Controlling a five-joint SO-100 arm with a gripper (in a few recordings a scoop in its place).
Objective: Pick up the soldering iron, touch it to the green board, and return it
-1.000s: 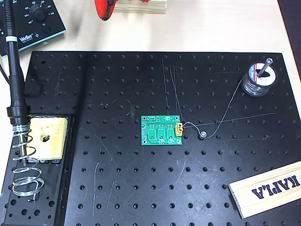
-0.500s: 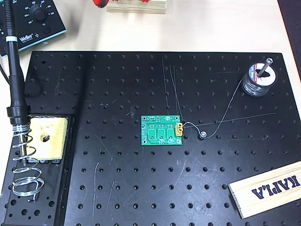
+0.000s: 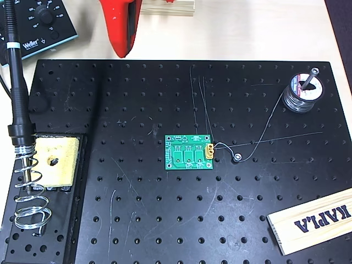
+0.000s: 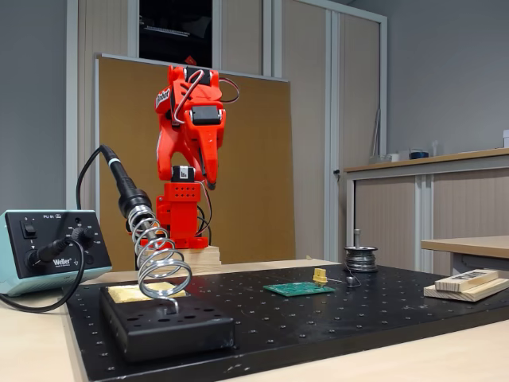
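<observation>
The soldering iron (image 3: 16, 82) rests in its wire-coil stand (image 3: 30, 192) at the left edge of the black board, handle sticking up and back; in the fixed view the soldering iron (image 4: 126, 189) leans out of the coil. The green board (image 3: 190, 153) lies flat near the middle, its yellow connector on the right edge; the fixed view shows the green board (image 4: 298, 289) too. My red gripper (image 3: 122, 50) hangs over the table's back edge, far from both, jaws together and holding nothing. From the side the gripper (image 4: 208, 185) points down, high above the table.
A yellow sponge (image 3: 54, 160) sits in the stand's tray. The Weller station (image 3: 38, 22) is at the back left. A solder spool (image 3: 301, 93) stands at the back right, its wire running to the board. A wooden KAPLA block (image 3: 313, 220) lies front right.
My gripper has swung from the overhead view's top edge forward toward the black board. The iron, the green board and everything else are unmoved.
</observation>
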